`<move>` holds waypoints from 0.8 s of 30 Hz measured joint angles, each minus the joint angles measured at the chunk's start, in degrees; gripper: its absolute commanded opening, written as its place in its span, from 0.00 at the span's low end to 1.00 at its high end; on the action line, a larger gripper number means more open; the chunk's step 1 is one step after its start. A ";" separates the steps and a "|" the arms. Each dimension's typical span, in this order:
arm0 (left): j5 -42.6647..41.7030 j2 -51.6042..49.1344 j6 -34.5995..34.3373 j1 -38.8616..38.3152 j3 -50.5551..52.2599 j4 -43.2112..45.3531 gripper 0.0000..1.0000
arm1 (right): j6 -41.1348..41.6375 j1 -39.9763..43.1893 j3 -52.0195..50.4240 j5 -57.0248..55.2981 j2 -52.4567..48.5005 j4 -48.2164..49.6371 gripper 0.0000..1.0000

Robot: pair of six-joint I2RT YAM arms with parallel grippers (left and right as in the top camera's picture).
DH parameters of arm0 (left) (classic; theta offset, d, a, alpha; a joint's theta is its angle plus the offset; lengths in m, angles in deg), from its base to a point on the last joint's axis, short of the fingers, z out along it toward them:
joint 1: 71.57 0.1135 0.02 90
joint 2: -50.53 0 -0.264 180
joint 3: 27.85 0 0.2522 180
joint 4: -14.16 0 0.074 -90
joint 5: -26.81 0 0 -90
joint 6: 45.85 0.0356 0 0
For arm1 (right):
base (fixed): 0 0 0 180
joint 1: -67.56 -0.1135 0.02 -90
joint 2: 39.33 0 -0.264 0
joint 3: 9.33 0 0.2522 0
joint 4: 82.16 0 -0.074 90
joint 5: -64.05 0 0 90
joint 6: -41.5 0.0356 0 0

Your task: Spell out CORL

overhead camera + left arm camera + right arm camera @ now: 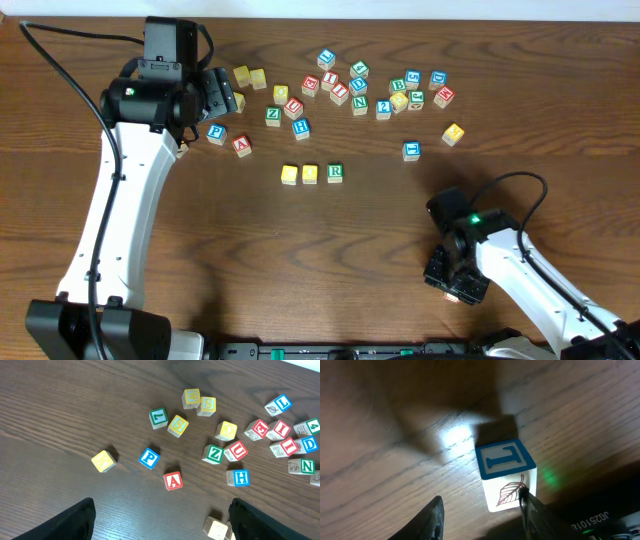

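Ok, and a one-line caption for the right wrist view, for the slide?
Right pincer open around the blue-framed L block, leaf picture on its side, resting on the wooden table.

We are looking down at the L cube [506,462] sitting on the wooden table [380,435], with our right gripper [480,499] partly open and one finger [534,511] touching its leaf side.

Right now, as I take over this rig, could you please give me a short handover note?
Left gripper: open, empty, above the loose cubes.
Right gripper: open at the blue L cube, one finger clear of it, away from the row.
Done: mid-table row of yellow cube, second yellow cube, R cube.
Left: grip the L cube and set it at the R cube's free end.
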 measured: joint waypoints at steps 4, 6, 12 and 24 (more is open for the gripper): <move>0.00 0.00 0.00 0.00 0.00 0.00 0.84 | 0.61 0.20 0.15 -0.96 1.16 4.13 0.43; 0.00 0.00 0.00 0.00 0.00 -0.02 0.84 | 0.59 0.20 0.39 -1.88 1.44 7.32 0.43; 0.00 0.00 0.00 0.00 0.00 -0.02 0.84 | -3.43 0.20 0.59 -2.99 1.07 21.40 0.48; -0.02 0.00 -0.02 0.00 0.00 -0.02 0.84 | -16.52 0.31 -1.05 -6.34 -9.25 58.18 0.61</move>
